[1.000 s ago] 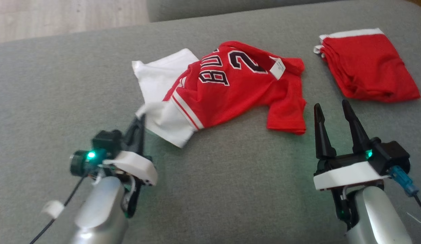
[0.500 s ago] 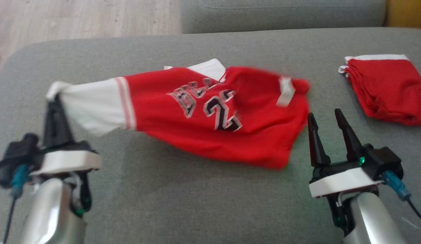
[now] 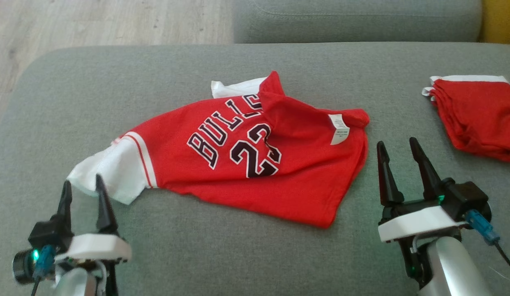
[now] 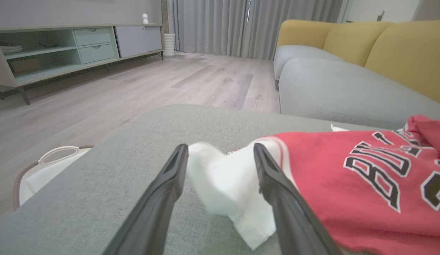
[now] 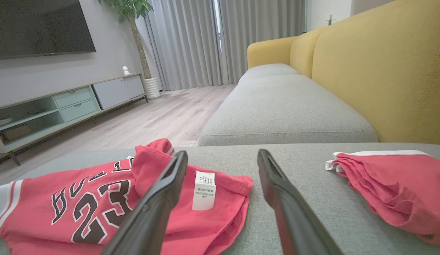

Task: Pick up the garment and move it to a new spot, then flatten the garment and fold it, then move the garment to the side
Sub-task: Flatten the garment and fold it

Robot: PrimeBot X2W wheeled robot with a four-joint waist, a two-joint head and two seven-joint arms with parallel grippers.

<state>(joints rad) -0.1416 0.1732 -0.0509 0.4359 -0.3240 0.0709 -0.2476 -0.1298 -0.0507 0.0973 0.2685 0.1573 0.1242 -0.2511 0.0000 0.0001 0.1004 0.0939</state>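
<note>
A turned-over fold of the jersey (image 3: 304, 181) hides its lettering's end.

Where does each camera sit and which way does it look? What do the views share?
Head view: on the head, looking down at the jersey on the cushion; left gripper lower left, right gripper lower right.
Left wrist view: left wrist, looking along its fingers at the white sleeve.
Right wrist view: right wrist, along its fingers; folded red garment to their right.
Shared: all show the jersey.
</note>
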